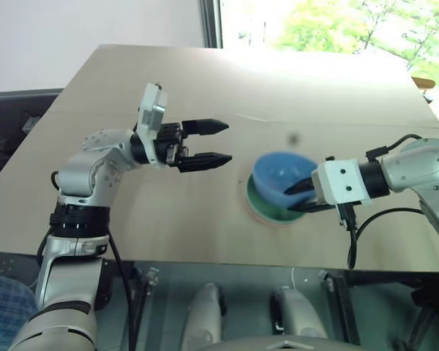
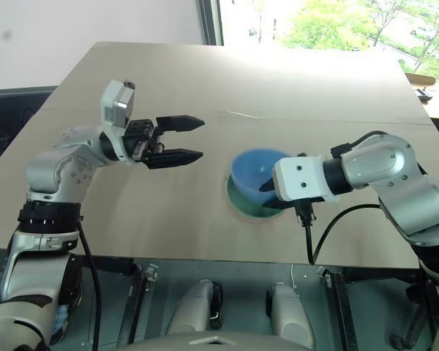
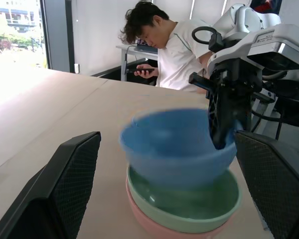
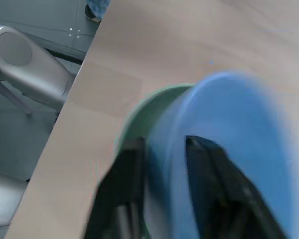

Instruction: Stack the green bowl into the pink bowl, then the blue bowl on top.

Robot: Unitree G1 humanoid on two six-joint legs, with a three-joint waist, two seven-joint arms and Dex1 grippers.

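A: Nearest us, the right gripper (image 1: 301, 197) straddles the rim of the blue bowl (image 1: 276, 179), one finger inside, one outside. Whether it is pinching or letting go I cannot tell; the bowl looks blurred and tilted.

B: And where does that bowl sit?

A: Just above the green bowl (image 3: 199, 206), which is nested in the pink bowl (image 3: 144, 221) on the table (image 1: 168, 80). Not yet seated, I'd judge.

B: Handling?

A: Thin, smooth plastic, likely light, stiff and a bit slippery. The rim wall is the only sensible hold, and it may skate or rock as it drops in.

B: The other arm?

A: The left gripper (image 1: 208, 142) hangs a little farther off, jaws wide apart, holding nothing, aimed at the stack
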